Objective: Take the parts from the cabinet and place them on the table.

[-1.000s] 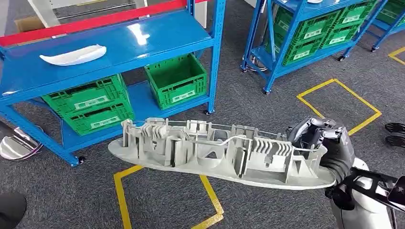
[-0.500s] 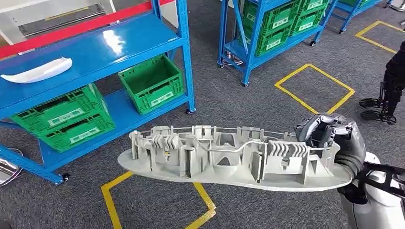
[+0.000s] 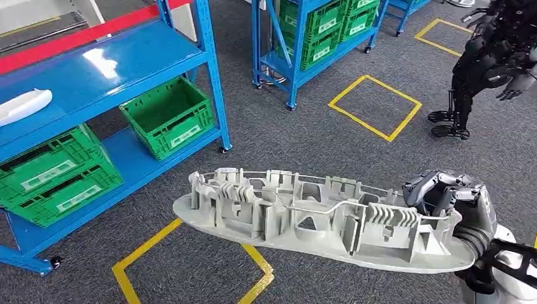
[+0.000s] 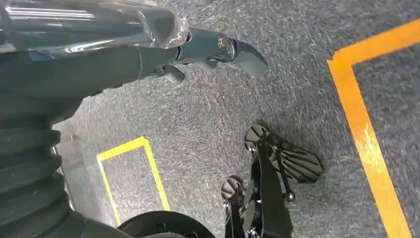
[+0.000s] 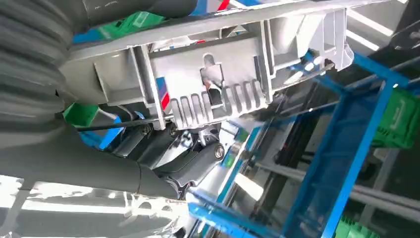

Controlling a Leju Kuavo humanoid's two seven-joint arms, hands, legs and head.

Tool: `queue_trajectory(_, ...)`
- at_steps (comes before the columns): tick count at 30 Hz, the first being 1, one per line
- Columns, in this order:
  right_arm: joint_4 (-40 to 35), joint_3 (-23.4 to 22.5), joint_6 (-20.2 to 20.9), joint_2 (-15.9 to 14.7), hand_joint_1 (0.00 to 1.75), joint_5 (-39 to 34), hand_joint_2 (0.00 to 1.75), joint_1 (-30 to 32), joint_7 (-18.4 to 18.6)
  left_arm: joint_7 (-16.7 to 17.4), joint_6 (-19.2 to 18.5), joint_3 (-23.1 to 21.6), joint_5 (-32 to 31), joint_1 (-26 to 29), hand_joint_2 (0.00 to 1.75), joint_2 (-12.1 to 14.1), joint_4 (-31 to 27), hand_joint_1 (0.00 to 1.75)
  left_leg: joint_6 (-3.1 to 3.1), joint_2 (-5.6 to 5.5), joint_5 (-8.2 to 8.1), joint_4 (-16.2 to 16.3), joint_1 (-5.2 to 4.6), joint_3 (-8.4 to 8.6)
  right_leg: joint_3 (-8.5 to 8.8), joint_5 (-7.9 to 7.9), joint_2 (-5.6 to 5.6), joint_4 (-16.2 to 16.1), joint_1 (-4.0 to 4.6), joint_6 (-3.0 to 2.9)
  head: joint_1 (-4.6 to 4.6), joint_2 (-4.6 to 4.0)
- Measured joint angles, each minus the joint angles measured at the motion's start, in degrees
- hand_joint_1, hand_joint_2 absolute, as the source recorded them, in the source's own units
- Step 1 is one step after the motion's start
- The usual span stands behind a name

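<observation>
A long grey plastic part [image 3: 316,218] with ribs and clips on its upper face hangs level above the carpet. My right hand [image 3: 446,196] grips its right end. In the right wrist view the same part [image 5: 213,79] lies across the dark fingers [image 5: 193,163]. A white curved part [image 3: 22,104] lies on the top shelf of the blue cabinet [image 3: 126,63] at the far left. My left hand [image 4: 198,49] hangs over the grey carpet and holds nothing, its fingers stretched out.
Green crates [image 3: 168,117] sit on the cabinet's lower shelf. A second blue rack [image 3: 304,38] with green crates stands behind. Yellow tape squares [image 3: 377,104] mark the carpet. A dark figure [image 3: 494,57] stands at the far right.
The whole picture has slid left, so the camera has turned right, away from the cabinet. The grey part stays in my right hand. The dark figure has come into view.
</observation>
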Motion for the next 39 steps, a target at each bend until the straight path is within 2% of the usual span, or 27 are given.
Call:
queue_trajectory(1,-0.61,-0.41,-0.20,0.04,1.75,0.35,1.75,0.50,-0.33,0.09,-0.07,-0.02,-0.24,0.00,1.75,0.13,0.00,0.00,-0.22,0.48,-0.15,0.11,0.03,0.13,3.35,2.21,-0.91,-5.91,-0.04,0.00,0.00,0.02)
queue_trajectory(2,-1.07,-0.76,-0.22,0.11,1.75,0.68,1.75,1.01,-0.63,0.09,-0.07,-0.02,-0.31,-0.03,1.75,0.36,-0.02,0.00,-0.61,0.93,-0.40,0.38,-0.19,0.23,6.22,3.01,-3.14,-11.35,-0.02,0.00,0.00,0.02)
queue_trajectory(7,-1.83,-1.40,-0.11,0.35,1.75,1.62,1.75,2.81,-1.90,-0.35,-0.79,-0.02,-0.09,-0.23,1.75,0.87,-0.22,0.00,-1.77,3.01,-0.78,0.52,-0.46,0.23,5.84,2.90,-1.01,-11.47,0.37,-1.81,-0.11,0.02)
queue_trajectory(8,-2.01,-1.57,0.09,0.33,1.75,1.62,1.75,2.84,-1.96,-0.44,-0.96,-0.02,-0.02,-0.34,1.75,0.85,-0.22,0.00,-2.18,1.75,-1.65,1.14,-0.18,-0.25,5.87,3.08,-0.67,-11.56,0.09,-2.11,-0.11,0.02)
queue_trajectory(9,-2.16,-1.81,0.33,0.33,1.75,1.57,1.75,2.68,-2.03,-0.48,-1.11,-0.04,-0.02,-0.37,1.75,0.81,-0.22,0.00,-2.37,-0.76,-3.87,4.14,-0.05,-1.39,5.77,3.19,-0.25,-11.56,0.07,-2.55,-0.31,0.02)
queue_trajectory(10,-2.18,-1.86,0.44,0.35,1.75,1.44,1.75,2.49,-2.03,-0.48,-1.07,-0.04,0.02,-0.32,1.75,0.79,-0.22,0.00,-2.45,-2.08,-6.31,8.70,0.01,-3.41,5.60,3.28,0.17,-11.55,0.08,-2.72,-0.31,0.02)
queue_trajectory(12,-2.18,-2.01,0.83,0.44,1.75,1.07,1.75,2.46,-2.03,-0.37,-1.07,-0.04,0.09,-0.20,1.75,0.74,-0.22,0.00,-2.46,-2.97,-10.07,18.25,-0.07,-8.14,5.20,3.48,1.22,-11.53,0.27,-2.98,-0.37,0.02)
queue_trajectory(13,-2.18,-2.18,1.01,0.44,1.75,0.94,1.75,2.49,-2.03,-0.13,-1.09,-0.04,0.15,-0.18,1.75,0.70,-0.22,0.00,-2.40,-3.00,-10.07,20.01,-0.07,-9.15,5.08,3.58,1.80,-11.52,0.35,-3.04,-0.39,0.02)
queue_trajectory(14,-2.21,-2.27,1.31,0.44,1.75,0.83,1.75,2.54,-2.03,0.09,-1.09,-0.04,0.15,-0.15,1.75,0.63,-0.20,0.00,-2.23,-3.01,-8.62,18.57,-0.06,-8.56,5.08,3.67,2.43,-11.52,0.44,-3.00,-0.39,0.02)
queue_trajectory(16,-2.57,-2.34,1.75,0.44,1.75,0.57,1.75,2.55,-1.99,0.52,-1.09,-0.04,0.15,-0.14,1.75,0.55,-0.20,0.00,-1.65,-3.82,-3.28,8.89,-0.09,-3.72,5.22,3.82,3.75,-11.51,0.52,-2.83,-0.39,0.02)
queue_trajectory(17,-2.91,-2.34,1.84,0.44,1.75,0.52,1.75,2.47,-1.81,0.63,-1.09,-0.04,0.22,-0.14,1.75,0.57,-0.22,0.00,-1.20,-5.50,-1.09,3.74,-0.15,-1.03,5.27,3.90,4.29,-11.51,0.49,-2.72,-0.39,0.02)
queue_trajectory(18,-3.17,-2.32,1.97,0.44,1.75,0.50,1.75,2.28,-1.55,0.77,-1.09,-0.04,0.22,-0.18,1.75,0.74,-0.22,0.00,-0.89,-8.17,-1.45,1.21,-0.17,0.20,5.13,4.02,4.61,-11.44,0.61,-2.52,-0.33,0.02)
queue_trajectory(20,-3.39,-2.25,2.08,0.50,1.75,0.52,1.75,1.68,-0.98,0.81,-1.09,-0.04,0.24,-0.14,1.75,0.72,-0.22,0.00,-1.08,-7.22,-1.45,0.63,-0.32,0.23,4.50,4.44,5.90,-11.43,0.35,-1.83,-0.39,0.02)
queue_trajectory(22,-3.87,-2.25,2.08,0.46,1.75,0.55,1.75,1.50,-0.72,0.81,-1.11,-0.04,0.31,-0.25,1.75,0.74,-0.22,0.00,-0.58,-5.93,-1.04,0.32,-0.52,0.34,4.21,4.94,7.21,-11.79,0.10,-0.93,-0.37,0.02)
queue_trajectory(23,-4.09,-2.29,2.08,0.37,1.75,0.44,1.75,1.43,-0.59,0.81,-1.27,-0.04,0.31,-0.36,1.75,0.65,-0.22,0.00,-0.23,-5.10,-0.49,-0.23,0.00,0.97,3.88,4.54,5.89,-10.91,0.01,-1.00,-0.35,0.00)
queue_trajectory(24,-4.22,-2.29,2.08,0.20,1.75,0.17,1.75,1.11,-0.55,0.65,-1.53,-0.04,0.40,-0.37,1.75,0.66,-0.22,0.00,-0.04,-4.55,-0.45,-0.35,-0.09,0.87,2.85,3.04,3.01,-9.15,0.42,-0.88,-0.11,0.02)
queue_trajectory(25,-4.33,-2.29,2.12,0.13,1.75,-0.20,1.75,0.80,-0.55,0.37,-1.62,0.00,0.57,-0.32,1.75,0.66,-0.22,0.00,0.05,-3.75,-0.39,-0.32,-0.10,0.87,1.10,0.54,1.49,-5.15,0.42,-0.60,0.04,0.02)
queue_trajectory(27,-4.35,-2.29,2.16,0.11,1.75,-0.85,1.75,0.93,-0.63,-0.09,-1.73,0.07,0.64,-0.23,1.75,0.57,-0.22,0.00,0.06,-2.15,-0.41,-0.27,-0.12,0.73,-3.40,-3.76,0.71,4.99,0.29,-0.08,0.06,0.02)
queue_trajectory(28,-4.35,-2.32,2.19,-0.04,1.75,-1.07,1.75,0.93,-0.68,-0.09,-1.79,0.07,0.63,-0.23,1.75,0.52,-0.22,0.00,0.03,-1.38,-0.43,-0.26,-0.12,0.71,-4.58,-4.18,0.65,7.66,0.18,0.09,0.13,0.02)
queue_trajectory(29,-4.35,-2.36,2.21,-0.33,1.75,-1.29,1.75,0.93,-0.74,-0.17,-1.86,0.04,0.64,-0.24,1.75,0.46,-0.22,0.00,-0.07,-0.72,-0.51,-0.25,-0.10,0.73,-4.13,-3.42,0.55,7.04,0.06,0.16,0.11,0.02)
queue_trajectory(31,-4.52,-2.62,2.23,-0.81,1.75,-1.73,1.75,0.90,-0.76,-0.24,-2.16,0.04,0.61,-0.31,1.75,0.31,-0.22,0.00,-0.39,0.45,-0.80,-0.16,0.02,1.02,0.85,0.78,-0.31,-1.86,-0.15,0.28,0.13,0.02)
queue_trajectory(32,-4.72,-2.80,2.25,-1.07,1.75,-1.99,1.75,0.79,-0.74,-0.26,-2.25,0.04,0.55,-0.34,1.75,0.24,-0.22,0.00,-0.73,0.94,-1.11,0.03,0.07,1.24,4.52,3.10,-1.96,-8.34,-0.22,0.41,0.13,0.02)
queue_trajectory(33,-4.74,-2.82,2.30,-1.29,1.75,-2.32,1.75,0.52,-0.63,-0.46,-2.30,0.04,0.55,-0.38,1.75,0.42,-0.26,0.00,-1.19,1.36,-1.43,0.28,-0.35,1.24,5.86,2.29,-4.40,-11.09,0.06,0.36,0.22,0.02)
queue_trajectory(34,-4.83,-2.91,2.30,-1.46,1.75,-2.69,1.75,0.39,-0.48,-0.65,-2.32,0.04,0.55,-0.45,1.75,0.48,-0.24,0.00,-1.45,1.64,-1.69,0.54,-0.58,1.08,5.97,2.77,-3.13,-11.21,0.13,-0.46,0.20,0.00)
queue_trajectory(37,-4.92,-3.63,2.32,-2.38,1.75,-3.52,1.75,0.40,-0.33,-1.09,-2.49,0.04,0.55,-0.58,1.75,0.46,-0.26,0.00,-1.76,2.91,-1.69,0.41,-0.48,1.26,5.35,2.77,-1.68,-10.95,0.40,-1.33,0.11,0.02)
queue_trajectory(38,-5.16,-3.96,2.34,-2.78,1.75,-3.70,1.75,0.40,-0.31,-1.18,-2.49,0.02,0.55,-0.69,1.75,0.41,-0.24,0.00,-2.22,2.75,-2.22,0.60,-0.31,0.99,5.44,3.01,-1.19,-11.13,0.02,-1.78,0.09,0.02)
queue_trajectory(39,-5.31,-4.19,2.36,-3.17,1.75,-3.96,1.75,0.24,-0.31,-1.20,-2.56,0.02,0.53,-0.82,1.75,0.37,-0.24,0.00,-2.46,0.37,-3.72,2.30,-0.12,0.35,5.39,3.03,-0.79,-11.13,0.02,-1.98,0.00,0.02)
